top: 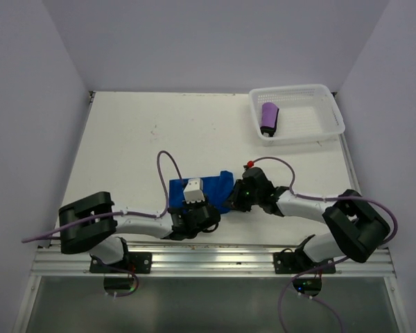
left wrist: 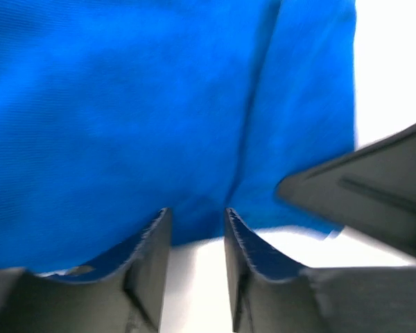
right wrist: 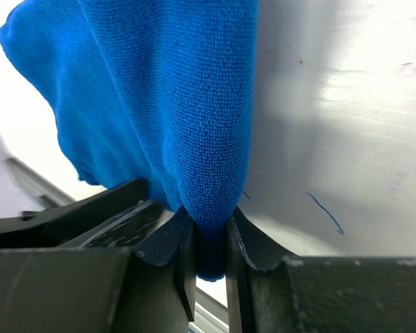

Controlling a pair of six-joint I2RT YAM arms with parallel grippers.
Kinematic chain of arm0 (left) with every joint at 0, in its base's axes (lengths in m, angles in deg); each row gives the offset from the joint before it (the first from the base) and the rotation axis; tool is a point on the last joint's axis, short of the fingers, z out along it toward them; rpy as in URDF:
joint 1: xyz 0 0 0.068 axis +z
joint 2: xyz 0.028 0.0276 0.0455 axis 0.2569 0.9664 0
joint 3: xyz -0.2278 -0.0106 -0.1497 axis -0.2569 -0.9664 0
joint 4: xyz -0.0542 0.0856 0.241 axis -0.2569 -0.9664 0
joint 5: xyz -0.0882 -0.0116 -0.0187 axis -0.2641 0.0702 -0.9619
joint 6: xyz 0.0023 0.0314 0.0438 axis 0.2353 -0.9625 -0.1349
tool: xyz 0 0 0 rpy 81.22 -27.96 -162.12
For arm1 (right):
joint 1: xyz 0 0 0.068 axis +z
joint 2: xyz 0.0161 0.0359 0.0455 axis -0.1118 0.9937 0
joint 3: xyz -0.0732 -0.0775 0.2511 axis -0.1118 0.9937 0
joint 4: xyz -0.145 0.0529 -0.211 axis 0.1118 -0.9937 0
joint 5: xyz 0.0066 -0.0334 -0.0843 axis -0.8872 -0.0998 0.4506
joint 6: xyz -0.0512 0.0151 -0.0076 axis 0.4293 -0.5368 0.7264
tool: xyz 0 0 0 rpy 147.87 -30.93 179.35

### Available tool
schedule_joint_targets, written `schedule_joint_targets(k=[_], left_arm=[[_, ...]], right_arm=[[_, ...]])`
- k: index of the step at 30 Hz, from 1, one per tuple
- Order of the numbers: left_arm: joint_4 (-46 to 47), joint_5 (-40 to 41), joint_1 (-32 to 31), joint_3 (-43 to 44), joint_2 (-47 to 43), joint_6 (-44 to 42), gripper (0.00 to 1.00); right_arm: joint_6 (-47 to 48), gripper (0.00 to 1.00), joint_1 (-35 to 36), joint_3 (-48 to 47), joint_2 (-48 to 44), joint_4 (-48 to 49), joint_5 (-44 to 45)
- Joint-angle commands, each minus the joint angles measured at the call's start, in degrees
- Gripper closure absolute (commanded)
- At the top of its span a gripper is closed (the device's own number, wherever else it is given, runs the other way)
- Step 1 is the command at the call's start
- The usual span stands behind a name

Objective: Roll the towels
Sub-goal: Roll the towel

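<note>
Purple towel lies in basket, blue towel apart

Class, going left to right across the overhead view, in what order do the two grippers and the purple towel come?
left gripper → right gripper → purple towel; the blue towel is omitted because it spans both grippers.

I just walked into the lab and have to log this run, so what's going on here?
Two robot arms are working on a blue towel lying on the table near their bases. The right gripper is pinched shut on a fold at the towel's right edge. The left gripper sits at its near edge with jaws slightly apart, holding nothing. A purple towel, already rolled, lies in the white basket at the far right corner.
</note>
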Motion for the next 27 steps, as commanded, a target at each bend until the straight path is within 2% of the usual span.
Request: schedule_joint_targets(k=[1, 4, 5, 8, 9, 11, 12, 15, 20, 27], left_arm=[[-10.8, -2.9, -0.1, -2.5, -8.6, 0.6, 0.58], [-13.2, -5.4, 0.1, -3.8, -18.0, 0.4, 0.5], [-14.0, -6.1, 0.6, -4.1, -22.4, 0.3, 0.49], [-13.3, -10.2, 3.0, -4.8, -28.2, -1.2, 0.46], [-12.7, -11.7, 5.4, -4.9, -31.2, -1.8, 0.46], [-8.8, -17.9, 8.4, -5.3, -33.3, -5.3, 0.44], [-8.6, -19.6, 12.1, -4.6, -33.8, -6.3, 0.44], [-9.1, -20.3, 15.1, -0.9, -32.1, -9.9, 0.44], [-6.2, -24.2, 17.5, 2.4, -27.4, -12.1, 0.44], [0.5, -30.6, 20.7, 0.8, -24.4, -9.6, 0.44]], right_arm=[[8.5, 0.94, 0.0, -6.3, -4.2, -14.3, 7.0], [14.4, 0.96, 0.4, -10.3, -5.4, -24.0, 10.0], [15.4, 0.97, 0.9, -11.0, -5.5, -25.3, 10.3], [18.6, 0.98, 2.0, -13.0, -5.5, -28.8, 12.3], [19.2, 0.98, 2.4, -13.6, -5.3, -29.5, 13.1], [21.0, 0.98, 3.5, -14.3, -4.8, -31.3, 14.5], [21.7, 0.99, 3.9, -15.3, -4.7, -31.9, 15.1], [24.2, 0.99, 5.9, -17.8, -3.3, -34.8, 17.1], [26.2, 1.0, 8.2, -22.0, 0.0, -40.0, 19.5], [26.0, 1.0, 12.1, -27.5, 3.9, -45.5, 25.9]])
